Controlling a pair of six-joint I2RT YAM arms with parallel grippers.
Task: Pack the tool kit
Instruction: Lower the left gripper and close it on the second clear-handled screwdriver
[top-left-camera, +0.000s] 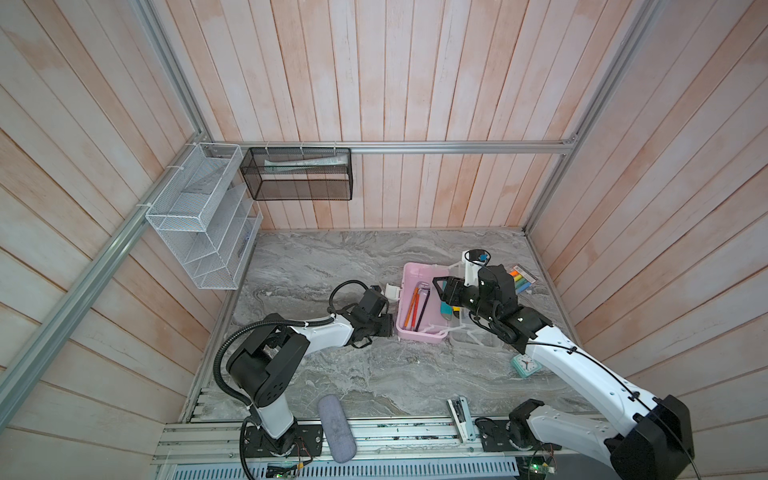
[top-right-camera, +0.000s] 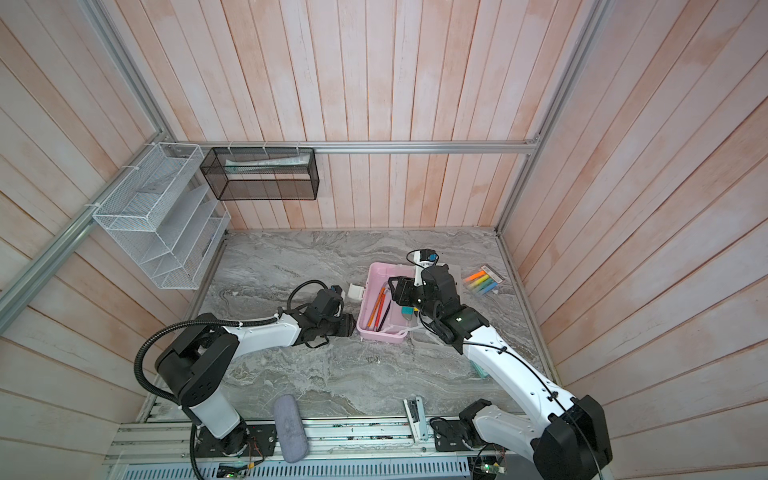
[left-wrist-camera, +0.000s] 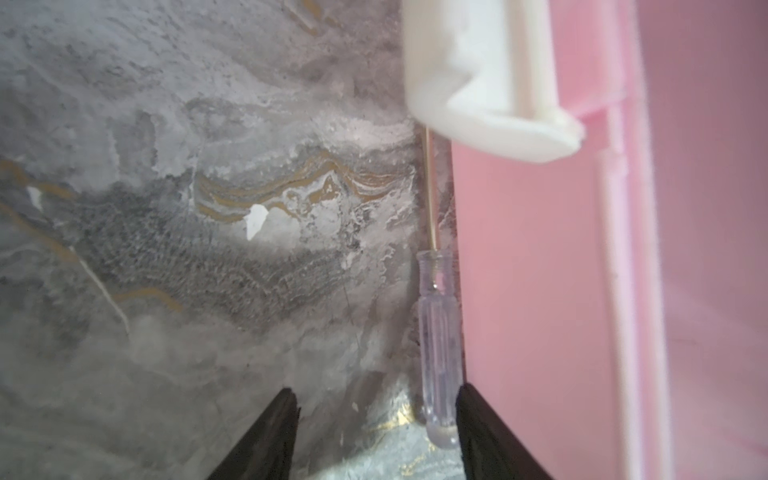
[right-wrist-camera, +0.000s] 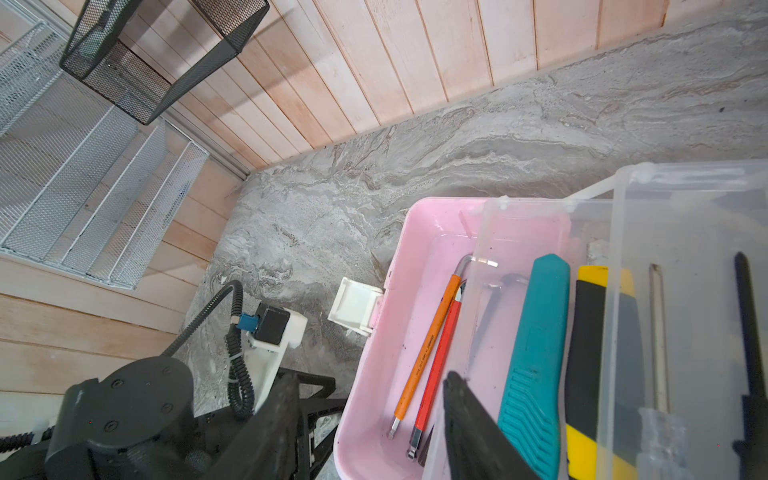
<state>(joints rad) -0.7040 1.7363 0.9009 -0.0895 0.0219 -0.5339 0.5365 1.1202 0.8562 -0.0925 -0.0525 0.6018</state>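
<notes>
One slim clear-handled screwdriver (left-wrist-camera: 440, 345), lower right of left wrist view: lies lengthwise away from empty, half-open left gripper (left-wrist-camera: 374, 390), just beside pink plastic box (left-wrist-camera: 540, 291) wall.

The left pincer (top-left-camera: 387, 327) sits just beside the open pink box (top-left-camera: 417, 336).

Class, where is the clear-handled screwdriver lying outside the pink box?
Left wrist view: the clear-handled screwdriver lies on the marble table along the pink box's left outer wall, shaft beneath the white latch, beside the left gripper.
</notes>
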